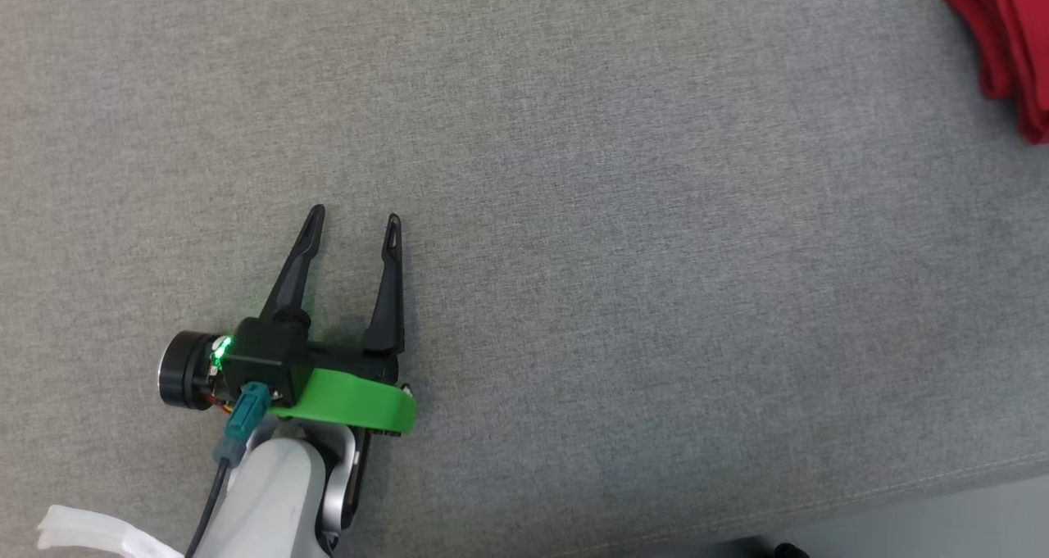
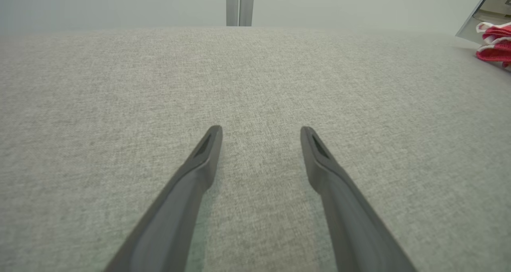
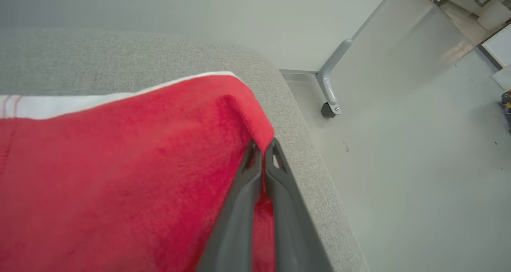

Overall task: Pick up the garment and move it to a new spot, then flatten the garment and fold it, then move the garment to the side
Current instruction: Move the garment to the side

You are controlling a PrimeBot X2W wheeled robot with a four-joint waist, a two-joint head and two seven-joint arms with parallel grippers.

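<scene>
Currently on record. Item one: my left claw [image 1: 354,214], fingers spread wide, holding nothing, low over the bare grey cushion [image 1: 615,214], toward its near left part. Item two: my right claw [image 3: 263,144], fingers pressed together, tips pinching a fold of the garment [image 3: 119,164]. Item three: the garment itself, red with a white band, lying at the cushion's far right corner by the rounded edge, well apart from the left claw. Item four: pale floor [image 3: 399,164] beyond that edge.

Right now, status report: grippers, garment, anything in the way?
Left gripper open over bare grey cushion. Right gripper shut on red garment at cushion's corner. Nothing seen in the way.
</scene>
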